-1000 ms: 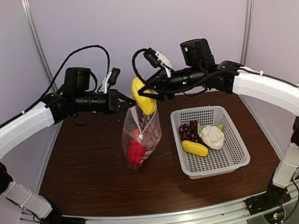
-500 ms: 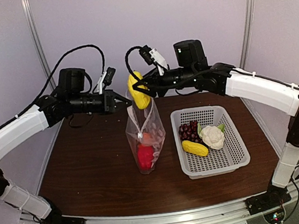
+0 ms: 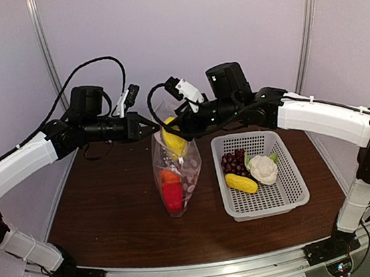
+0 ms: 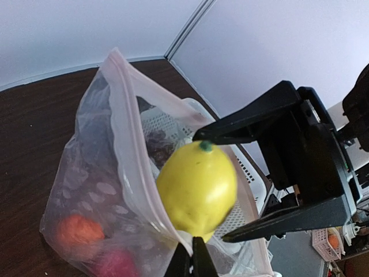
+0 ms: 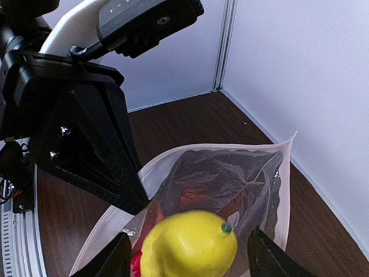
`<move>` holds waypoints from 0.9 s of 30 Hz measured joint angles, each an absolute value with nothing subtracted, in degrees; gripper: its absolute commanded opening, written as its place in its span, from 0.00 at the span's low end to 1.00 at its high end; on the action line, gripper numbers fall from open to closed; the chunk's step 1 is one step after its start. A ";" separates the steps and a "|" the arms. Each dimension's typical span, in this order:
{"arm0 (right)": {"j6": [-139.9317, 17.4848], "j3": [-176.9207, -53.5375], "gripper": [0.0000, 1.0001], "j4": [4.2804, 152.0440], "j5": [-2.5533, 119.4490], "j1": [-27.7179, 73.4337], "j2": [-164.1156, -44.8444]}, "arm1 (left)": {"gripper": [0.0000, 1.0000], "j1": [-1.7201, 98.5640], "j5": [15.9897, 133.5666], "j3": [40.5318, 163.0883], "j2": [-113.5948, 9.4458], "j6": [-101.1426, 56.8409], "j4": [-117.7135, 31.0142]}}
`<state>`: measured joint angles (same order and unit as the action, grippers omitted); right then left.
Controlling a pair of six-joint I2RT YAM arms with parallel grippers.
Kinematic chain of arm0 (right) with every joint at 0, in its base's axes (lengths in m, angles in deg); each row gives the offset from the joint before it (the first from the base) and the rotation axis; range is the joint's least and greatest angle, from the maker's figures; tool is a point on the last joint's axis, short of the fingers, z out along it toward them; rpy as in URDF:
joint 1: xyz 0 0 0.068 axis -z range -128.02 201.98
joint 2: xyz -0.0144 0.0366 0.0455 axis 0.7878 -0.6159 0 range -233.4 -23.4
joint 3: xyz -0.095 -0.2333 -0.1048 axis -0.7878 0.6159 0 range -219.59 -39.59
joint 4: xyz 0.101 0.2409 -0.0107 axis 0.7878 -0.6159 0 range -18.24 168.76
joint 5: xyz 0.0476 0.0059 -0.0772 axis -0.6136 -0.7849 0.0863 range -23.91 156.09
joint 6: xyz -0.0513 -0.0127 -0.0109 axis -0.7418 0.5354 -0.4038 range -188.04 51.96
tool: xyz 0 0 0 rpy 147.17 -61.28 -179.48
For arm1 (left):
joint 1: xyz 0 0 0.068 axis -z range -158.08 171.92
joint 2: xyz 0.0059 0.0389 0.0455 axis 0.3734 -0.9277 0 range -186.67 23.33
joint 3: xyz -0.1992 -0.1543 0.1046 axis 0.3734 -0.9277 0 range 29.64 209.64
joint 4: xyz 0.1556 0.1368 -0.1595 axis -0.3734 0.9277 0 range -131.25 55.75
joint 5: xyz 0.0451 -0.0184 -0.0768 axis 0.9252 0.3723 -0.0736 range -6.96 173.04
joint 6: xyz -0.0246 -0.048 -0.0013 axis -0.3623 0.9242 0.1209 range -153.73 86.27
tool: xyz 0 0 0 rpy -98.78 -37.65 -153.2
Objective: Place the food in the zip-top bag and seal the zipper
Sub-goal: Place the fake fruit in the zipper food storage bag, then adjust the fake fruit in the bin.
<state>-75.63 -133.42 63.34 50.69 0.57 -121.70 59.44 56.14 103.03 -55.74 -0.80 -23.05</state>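
Observation:
My left gripper (image 3: 151, 127) is shut on the rim of the zip-top bag (image 3: 177, 173) and holds it up with the mouth open. Its fingertips (image 4: 192, 257) pinch the whitish zipper (image 4: 124, 133). A yellow lemon-shaped toy (image 3: 173, 140) sits in the bag's mouth, blurred, between the spread fingers of my right gripper (image 5: 189, 254). There is a gap on each side of the toy (image 5: 187, 245), so that gripper is open. A red pepper (image 3: 172, 197) and an orange fruit (image 3: 170, 177) lie inside the bag.
A white perforated basket (image 3: 266, 201) stands right of the bag. It holds purple grapes (image 3: 233, 162), a cauliflower (image 3: 263, 168) and a yellow piece (image 3: 241, 183). Both arms meet above the table's back middle.
My right gripper came down and left with the yellow toy to the bag's mouth, and its jaws spread apart. The left gripper kept hold of the bag, which swung slightly.

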 measured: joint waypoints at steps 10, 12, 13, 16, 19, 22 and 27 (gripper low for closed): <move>-76.31 -138.53 0.79 58.75 51.81 0.41 -119.36 | 0.00 59.44 56.95 102.37 -55.74 -0.85 -23.07; -77.14 -138.79 0.80 58.20 52.29 0.81 -117.85 | 0.00 59.44 57.30 102.37 -55.71 -0.87 -23.07; -77.56 -138.77 0.80 57.76 52.46 1.18 -116.87 | 0.00 59.44 57.41 102.37 -55.71 -0.89 -23.05; -78.69 -137.31 0.79 57.61 52.70 3.50 -113.35 | 0.00 59.44 57.61 102.37 -55.71 -1.02 -22.98; -79.09 -132.87 0.80 57.65 52.83 8.43 -108.98 | 0.00 59.44 57.70 102.33 -55.69 -1.28 -22.98; -79.81 -126.92 0.83 57.96 52.90 13.72 -105.22 | 0.00 59.44 57.76 102.04 -55.39 -1.87 -22.90; -84.09 -119.38 0.80 53.63 54.21 16.92 -102.99 | 0.00 59.44 57.61 102.09 -55.23 -5.46 -21.98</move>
